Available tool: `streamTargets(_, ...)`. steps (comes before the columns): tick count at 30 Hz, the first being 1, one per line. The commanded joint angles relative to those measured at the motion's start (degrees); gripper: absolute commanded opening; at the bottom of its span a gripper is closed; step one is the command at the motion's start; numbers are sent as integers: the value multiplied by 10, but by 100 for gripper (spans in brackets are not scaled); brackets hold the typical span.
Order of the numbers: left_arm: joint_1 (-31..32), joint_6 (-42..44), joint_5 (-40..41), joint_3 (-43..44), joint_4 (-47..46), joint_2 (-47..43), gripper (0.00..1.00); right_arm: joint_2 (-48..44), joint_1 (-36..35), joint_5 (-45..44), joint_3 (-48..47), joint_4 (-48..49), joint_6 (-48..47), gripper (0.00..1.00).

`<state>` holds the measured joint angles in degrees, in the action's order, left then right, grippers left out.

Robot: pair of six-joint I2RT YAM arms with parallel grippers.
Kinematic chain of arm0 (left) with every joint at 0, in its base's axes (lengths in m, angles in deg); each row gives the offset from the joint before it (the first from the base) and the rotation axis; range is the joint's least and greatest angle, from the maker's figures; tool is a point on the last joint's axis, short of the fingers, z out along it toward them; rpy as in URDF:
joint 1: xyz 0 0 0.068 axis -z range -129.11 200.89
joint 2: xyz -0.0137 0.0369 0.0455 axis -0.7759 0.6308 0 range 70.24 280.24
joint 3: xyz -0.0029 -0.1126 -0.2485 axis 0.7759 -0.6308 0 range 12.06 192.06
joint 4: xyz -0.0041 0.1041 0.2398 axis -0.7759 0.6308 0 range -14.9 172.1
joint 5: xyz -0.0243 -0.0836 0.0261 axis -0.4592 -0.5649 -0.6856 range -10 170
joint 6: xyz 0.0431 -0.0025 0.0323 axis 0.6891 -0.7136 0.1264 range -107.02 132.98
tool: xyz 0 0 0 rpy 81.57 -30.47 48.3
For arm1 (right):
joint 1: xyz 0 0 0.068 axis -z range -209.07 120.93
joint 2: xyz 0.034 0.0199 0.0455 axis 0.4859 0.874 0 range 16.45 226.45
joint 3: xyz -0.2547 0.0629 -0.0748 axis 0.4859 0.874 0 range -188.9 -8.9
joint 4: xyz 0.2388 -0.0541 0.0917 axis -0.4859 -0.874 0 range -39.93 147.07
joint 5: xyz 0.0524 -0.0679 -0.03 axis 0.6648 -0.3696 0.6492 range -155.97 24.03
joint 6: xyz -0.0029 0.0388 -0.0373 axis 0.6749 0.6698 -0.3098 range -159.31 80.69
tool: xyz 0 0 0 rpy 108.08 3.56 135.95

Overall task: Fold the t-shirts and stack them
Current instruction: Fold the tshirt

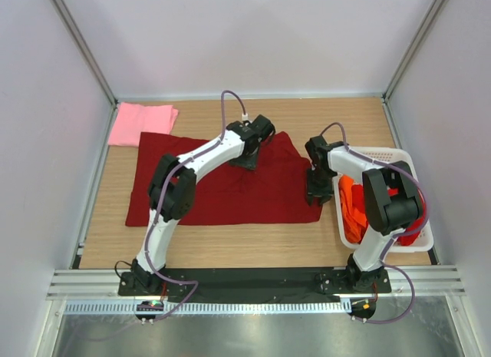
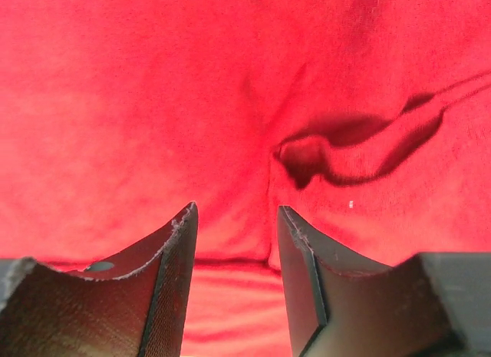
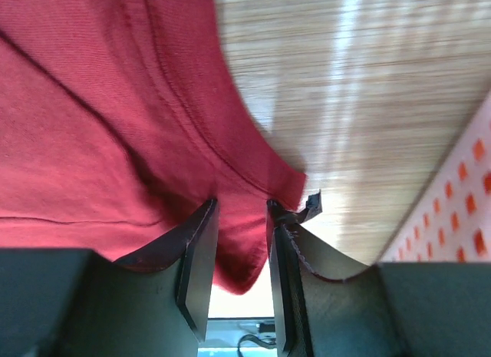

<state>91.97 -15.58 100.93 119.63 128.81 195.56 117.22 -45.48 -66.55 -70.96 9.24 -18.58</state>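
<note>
- Dark red soft cloth t-shirt (image 1: 230, 192) lies spread flat across the middle of the desk (image 1: 230, 253).
- Left hand (image 1: 248, 160) stands over the shirt's far edge, fingers (image 2: 173, 280) apart, nothing between them.
- Right hand (image 1: 317, 194) is opening at the shirt's right edge, beside the white slotted plastic basket (image 1: 376, 150).

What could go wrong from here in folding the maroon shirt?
1. The right end effector is opening at a hem corner of the maroon shirt, so the cloth may slip out when pulled.
2. It works beside the basket, so the lifted cloth or the arm might catch its rim.
3. A wrinkle lies by the open left end effector and may get folded in.
</note>
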Motion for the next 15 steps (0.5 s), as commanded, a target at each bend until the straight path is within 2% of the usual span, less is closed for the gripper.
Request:
streamTargets(1,-2,-9,15,13,31,-81,47,-7,1,-54,-29,-29,-25,39)
streamTargets(5,-2,-13,6,-75,30,-163,45,-21,-13,-57,-86,-58,-30,42)
streamTargets(6,-5,-16,6,-124,30,-199,46,-22,-18,-53,-96,-61,-28,44)
streamTargets(9,-20,-27,-13,-197,28,-275,46,-22,-56,-36,-125,-66,-18,47)
streamTargets(10,-36,-33,-20,-246,27,-294,47,-21,-68,-37,-130,-66,-15,47)
streamTargets(15,-106,-66,-59,-376,26,-394,46,-15,-116,-1,-132,-49,10,50)
